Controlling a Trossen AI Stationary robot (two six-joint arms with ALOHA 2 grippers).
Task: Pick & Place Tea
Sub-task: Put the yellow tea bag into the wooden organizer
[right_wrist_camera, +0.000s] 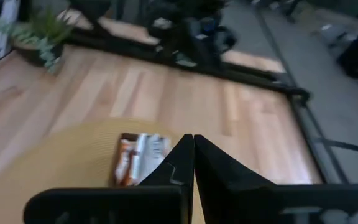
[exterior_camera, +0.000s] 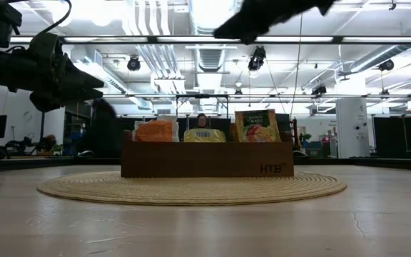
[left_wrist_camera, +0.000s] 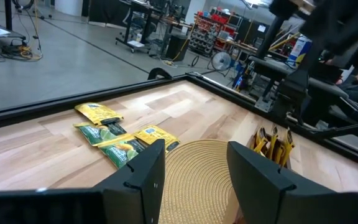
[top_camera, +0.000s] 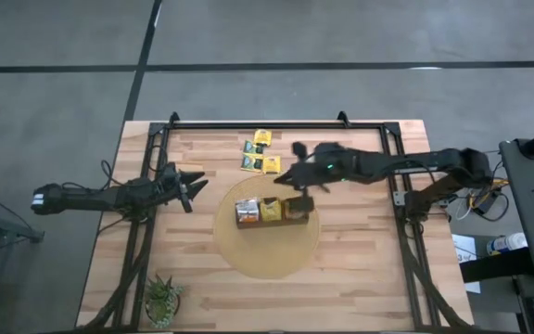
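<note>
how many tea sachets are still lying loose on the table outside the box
4, clustered on the bare wood beyond the mat: one yellow nearest the far rail, one green, another green, one yellow nearest the box. The right arm may hide more.

Bare wood table (top_camera: pixel 360 269) surrounds the mat (top_camera: pixel 267 250); box (top_camera: pixel 269 211) blocks its centre.

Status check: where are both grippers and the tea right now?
Right gripper shut, empty, above the box on the mat. Left gripper open, waiting left of the mat. Loose sachets at the table's far edge. Nothing in the way.
</note>
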